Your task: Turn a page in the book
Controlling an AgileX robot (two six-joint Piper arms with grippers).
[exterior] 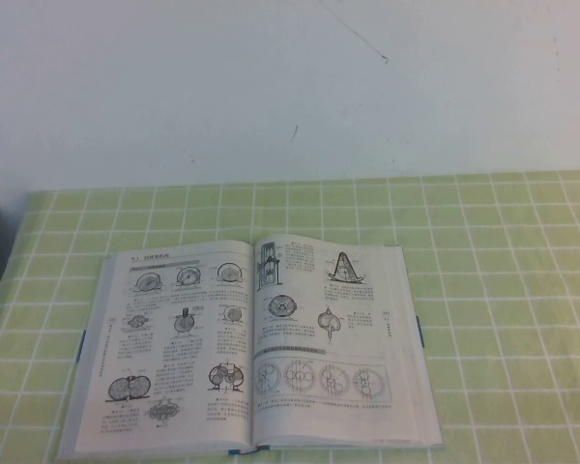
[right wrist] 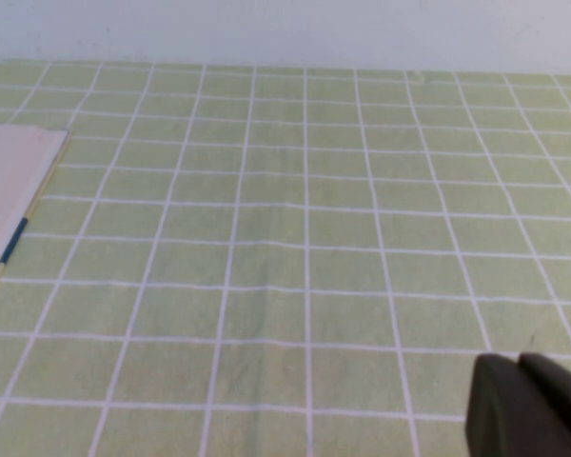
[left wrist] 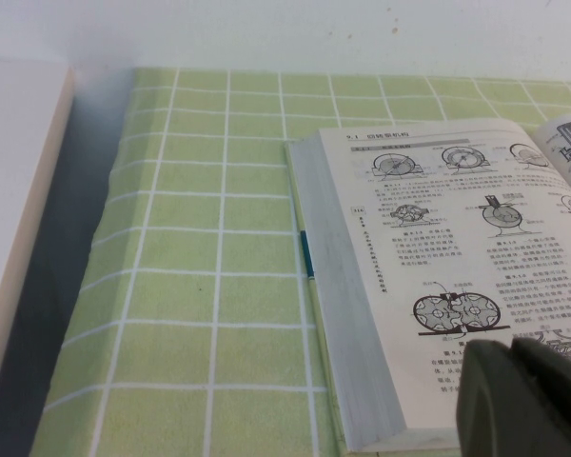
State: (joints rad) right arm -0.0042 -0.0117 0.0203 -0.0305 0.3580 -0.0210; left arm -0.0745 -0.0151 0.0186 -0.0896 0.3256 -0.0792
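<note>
Beside the left gripper [left wrist: 525,398], the book [left wrist: 438,267] lies open on the checked cloth [left wrist: 209,238]; this gripper is shut. Right gripper [right wrist: 528,407] hovers pressed together over bare cloth, book well apart.

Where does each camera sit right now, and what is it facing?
High view: raised on the robot's side, angled down at the open book; no arm shows.
Left wrist view: by the book's left edge; left tool in the corner.
Right wrist view: over the tablecloth; shut right tool in the corner.
All three show the book.
</note>
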